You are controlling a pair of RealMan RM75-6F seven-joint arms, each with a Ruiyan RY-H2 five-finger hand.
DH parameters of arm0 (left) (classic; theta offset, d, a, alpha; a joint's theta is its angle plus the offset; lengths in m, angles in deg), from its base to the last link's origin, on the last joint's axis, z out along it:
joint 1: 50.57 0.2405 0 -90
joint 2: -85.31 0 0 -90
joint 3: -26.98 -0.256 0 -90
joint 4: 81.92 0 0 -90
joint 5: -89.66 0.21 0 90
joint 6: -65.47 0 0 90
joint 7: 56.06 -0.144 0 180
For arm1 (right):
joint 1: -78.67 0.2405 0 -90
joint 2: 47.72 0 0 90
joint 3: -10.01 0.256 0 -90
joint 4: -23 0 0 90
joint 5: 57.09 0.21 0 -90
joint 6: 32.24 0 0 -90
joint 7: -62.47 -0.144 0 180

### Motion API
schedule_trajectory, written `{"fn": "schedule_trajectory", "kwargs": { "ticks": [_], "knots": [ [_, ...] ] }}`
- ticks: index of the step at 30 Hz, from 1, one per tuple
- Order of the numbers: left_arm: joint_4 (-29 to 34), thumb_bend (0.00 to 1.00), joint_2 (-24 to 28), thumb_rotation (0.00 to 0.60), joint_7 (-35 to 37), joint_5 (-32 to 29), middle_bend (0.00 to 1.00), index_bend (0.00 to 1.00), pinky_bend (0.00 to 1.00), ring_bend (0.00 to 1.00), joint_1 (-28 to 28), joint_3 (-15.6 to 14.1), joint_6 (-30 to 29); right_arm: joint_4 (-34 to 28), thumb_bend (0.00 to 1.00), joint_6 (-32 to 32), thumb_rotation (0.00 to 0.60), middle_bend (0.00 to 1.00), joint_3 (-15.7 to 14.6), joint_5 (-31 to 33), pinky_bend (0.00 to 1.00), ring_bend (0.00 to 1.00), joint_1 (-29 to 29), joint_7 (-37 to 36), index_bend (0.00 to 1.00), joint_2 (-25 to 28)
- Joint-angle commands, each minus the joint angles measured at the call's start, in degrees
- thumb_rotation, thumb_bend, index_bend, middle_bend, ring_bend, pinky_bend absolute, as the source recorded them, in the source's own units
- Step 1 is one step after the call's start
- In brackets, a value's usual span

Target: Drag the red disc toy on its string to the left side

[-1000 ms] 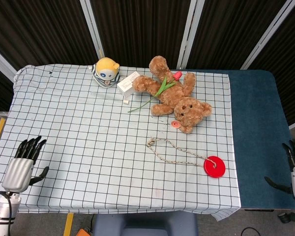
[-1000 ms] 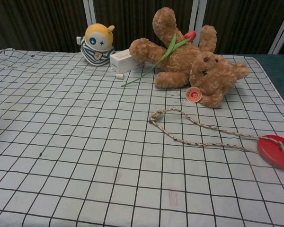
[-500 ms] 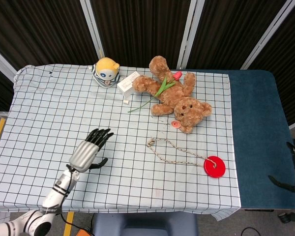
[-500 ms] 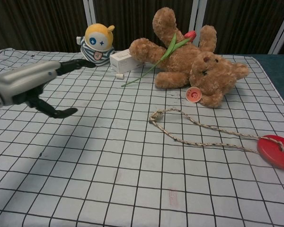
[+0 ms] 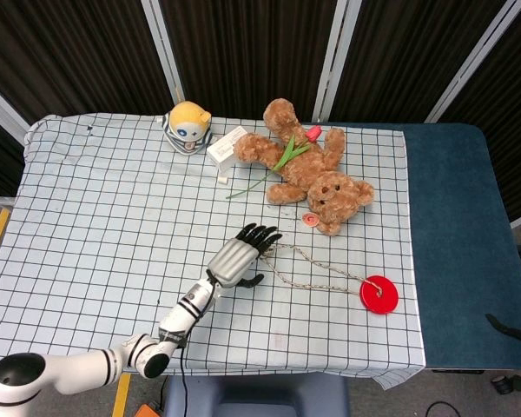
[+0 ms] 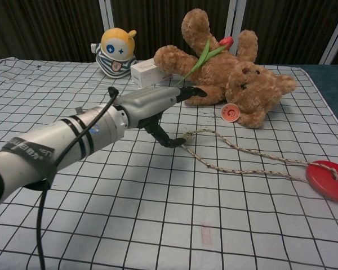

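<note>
Left hand [image 5: 241, 255] poised over looped string end [image 5: 275, 254], fingers spread, thumb hooked below, nothing pinched. Red disc toy [image 5: 379, 294] at right near edge of checked cloth [image 5: 95, 217], near teddy bear [image 5: 308, 169]; string [image 6: 242, 160] slack. Drag not begun: grasp, then pull left remaining. Head view alone gives arm's full reach; chest view alone shows thumb tip just beside loop, contact unclear. Right hand unseen in chest view, partly seen at right edge of head view.

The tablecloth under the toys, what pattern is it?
The tablecloth is white with a black grid of squares, clearest in the chest view.
</note>
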Motion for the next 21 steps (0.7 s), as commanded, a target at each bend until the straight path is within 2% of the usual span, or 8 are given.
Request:
{"fn": "schedule_trajectory", "kwargs": {
  "ticks": [1, 9, 16, 21],
  "knots": [
    [-5.48, 0.36, -4.37, 0.6, 0.59, -2.77, 0.0, 0.0, 0.0, 0.0, -4.73, 2.39, 3.19, 0.31, 0.03, -0.02, 0.6, 0.0, 0.06, 0.23, 0.0, 0.0, -0.17, -0.3, 0.0, -0.07],
    [-14.6, 0.36, -10.01, 0.6, 1.84, -6.44, 0.01, 0.02, 0.0, 0.0, -11.66, 5.07, 6.69, 0.39, 0.03, -0.24, 0.6, 0.0, 0.28, 0.39, 0.0, 0.0, -0.24, -0.59, 0.0, 0.09],
    [-24.06, 0.36, -13.75, 0.6, 2.19, -8.8, 0.02, 0.07, 0.0, 0.0, -14.95, 4.66, 9.07, -0.24, 0.03, 0.61, 0.6, 0.0, 0.37, -0.31, 0.0, 0.0, -0.42, -0.35, 0.0, 0.41],
    [-28.08, 0.36, -15.0, 0.6, 2.55, -8.98, 0.02, 0.16, 0.01, 0.0, -15.49, 3.67, 9.01, -0.48, 0.03, 0.72, 0.6, 0.0, 0.46, -0.21, 0.0, 0.0, -0.54, -0.15, 0.0, 0.52]
  ]
}}
